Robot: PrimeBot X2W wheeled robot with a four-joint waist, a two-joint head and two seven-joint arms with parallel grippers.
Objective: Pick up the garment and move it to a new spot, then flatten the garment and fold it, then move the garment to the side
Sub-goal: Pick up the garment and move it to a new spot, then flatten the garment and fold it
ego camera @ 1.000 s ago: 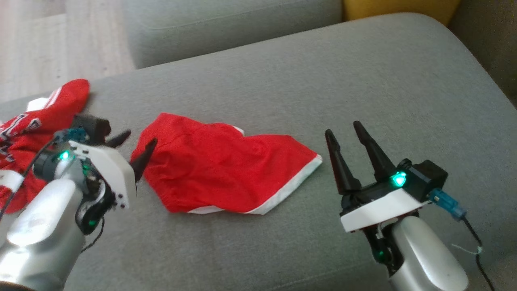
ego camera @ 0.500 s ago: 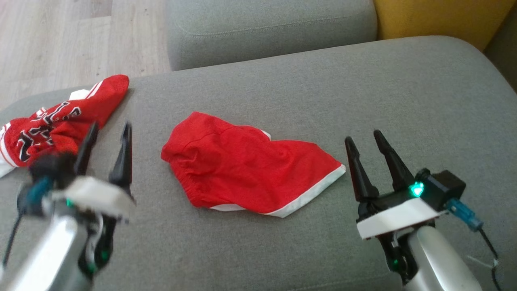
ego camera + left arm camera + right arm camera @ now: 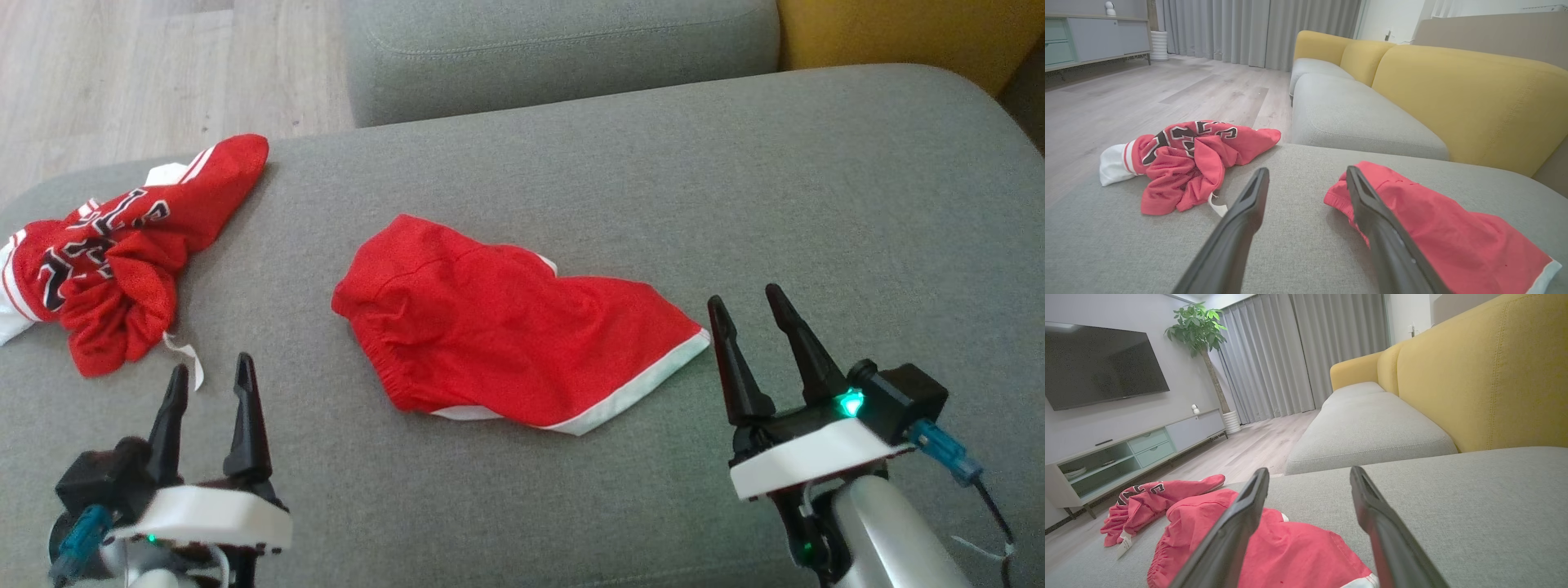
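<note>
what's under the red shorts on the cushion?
The shorts lie directly on the grey cushion, with bare cushion all round their edges. Anything beneath the cloth itself is covered and cannot be seen.

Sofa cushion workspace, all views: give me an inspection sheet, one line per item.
Surface: grey sofa cushion, flat, no stains seen.
Job's things: red shorts with a white hem, lying mid-cushion, held by neither pincer.
Clutter: crumpled red jersey at the cushion's left edge, with a white tag trailing out.
Grippers: left pincer open and empty, near the jersey. Right pincer open and empty, beside the corner of the shorts' hem.
Cables: blue plug at the right wrist; second blue plug at the left wrist.
Surroundings: wood floor, yellow backrest, television, potted plant, grey curtains.
</note>
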